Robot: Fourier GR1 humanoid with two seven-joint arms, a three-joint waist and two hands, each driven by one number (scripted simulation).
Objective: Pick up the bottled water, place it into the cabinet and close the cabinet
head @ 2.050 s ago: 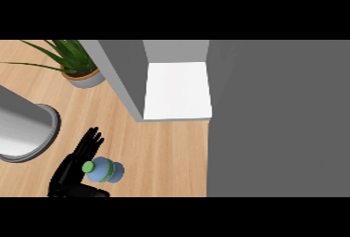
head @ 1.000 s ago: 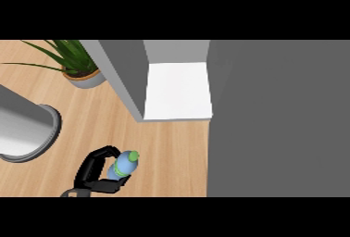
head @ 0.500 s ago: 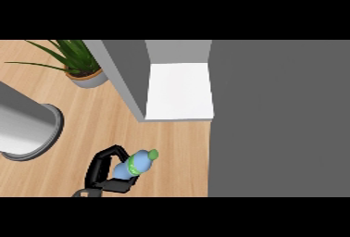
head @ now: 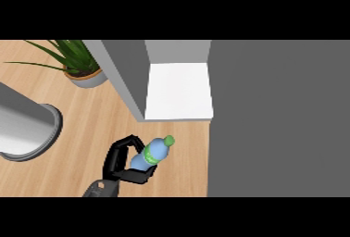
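Right, my left hand (head: 126, 163) is curled round the bottled water (head: 153, 152) at the middle of its body, cap tilted toward one o'clock, with the open cabinet (head: 178, 92) at twelve (likely light, smooth, slippery plastic).

One bottle (head: 153, 153), one plant (head: 77, 62), one cabinet (head: 179, 90), one hand (head: 123, 163)

**Concealed and cropped items**

The bottle's (head: 154, 153) lower body shows between the curled fingers (head: 120, 149) and thumb of the left hand (head: 123, 163); its base cannot be seen. The forearm is cut off at the lower edge. The grey cylinder (head: 24, 132) runs off the left edge. The plant's (head: 71, 58) leaves are cropped at the top. The cabinet's (head: 179, 90) interior is cut off above.
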